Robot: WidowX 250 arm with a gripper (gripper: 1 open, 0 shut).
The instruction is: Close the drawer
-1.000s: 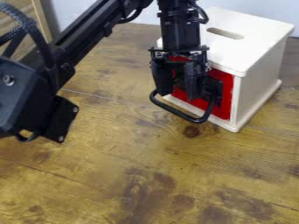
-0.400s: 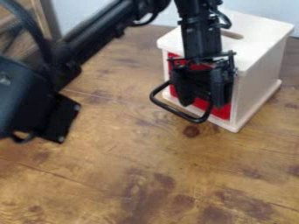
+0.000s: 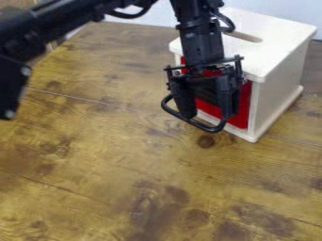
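Observation:
The drawer point(image 3: 244, 105) has a red front set in the left face of a light wooden box point(image 3: 280, 56). Its front looks about flush with the box face, and none of its side shows. Its black loop handle point(image 3: 189, 120) sticks out toward the lower left. My gripper point(image 3: 204, 100) hangs right in front of the red front, just above the handle, pointing steeply down. It is open, with one black finger point(image 3: 175, 94) on the left and the other on the right. Nothing is between them.
The box stands at the back right of a worn wooden table point(image 3: 101, 169) and has a slot point(image 3: 247, 38) in its top. My arm point(image 3: 75, 19) reaches in from the upper left. A dark knot point(image 3: 205, 141) marks the wood below the handle.
The gripper has shifted a little to the right and rolled at the wrist, staying open. The arm's dark links have swung up toward the top left. The drawer looks unchanged.

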